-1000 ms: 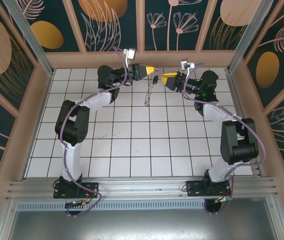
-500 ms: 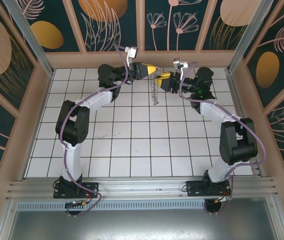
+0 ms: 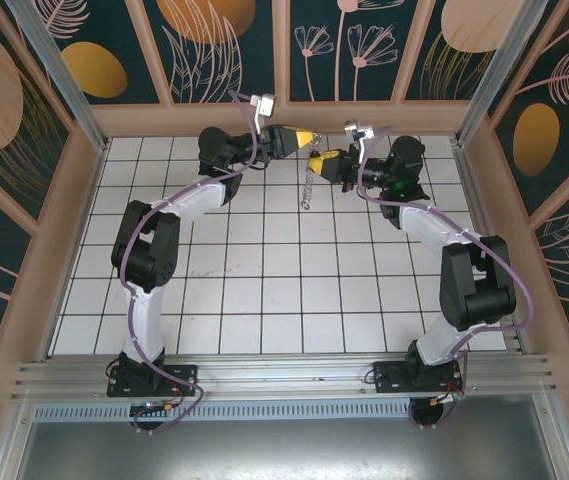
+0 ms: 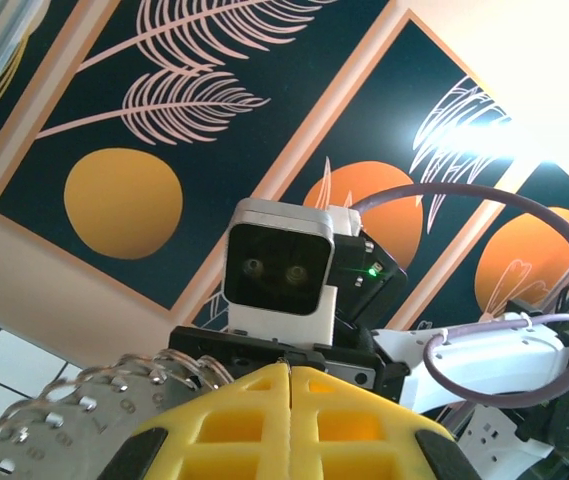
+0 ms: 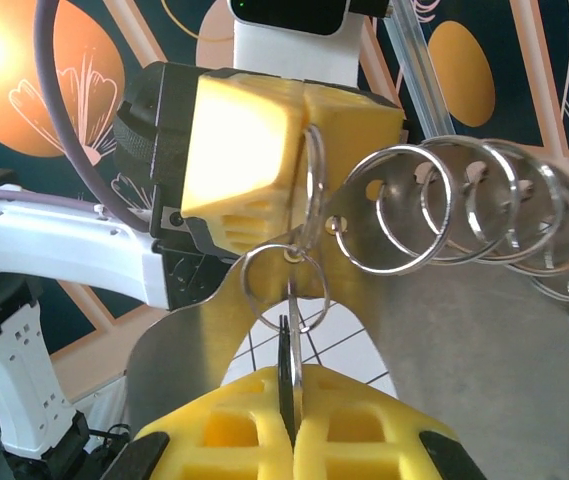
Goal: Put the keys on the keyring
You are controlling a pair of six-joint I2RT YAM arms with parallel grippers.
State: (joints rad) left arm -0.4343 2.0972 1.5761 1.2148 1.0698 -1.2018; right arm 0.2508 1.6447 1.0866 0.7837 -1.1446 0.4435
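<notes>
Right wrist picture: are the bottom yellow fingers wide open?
No, the right gripper is shut, pinching the keys tight in its seam.

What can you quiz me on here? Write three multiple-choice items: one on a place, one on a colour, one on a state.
1. Where is the keyring?
A. flat on the near tiles
B. hanging between the two tools at the far end of the table
C. draped over an arm base

2. What colour are the tools' fingers?
A. yellow
B. red
C. blue

3. How is the right tool?
A. wide open
B. shut on a cable
C. shut on the keys

B: the top view shows it dangling just below the left tool.
A: they are yellow in both wrist views.
C: its fingers meet around the thin dark piece.
</notes>
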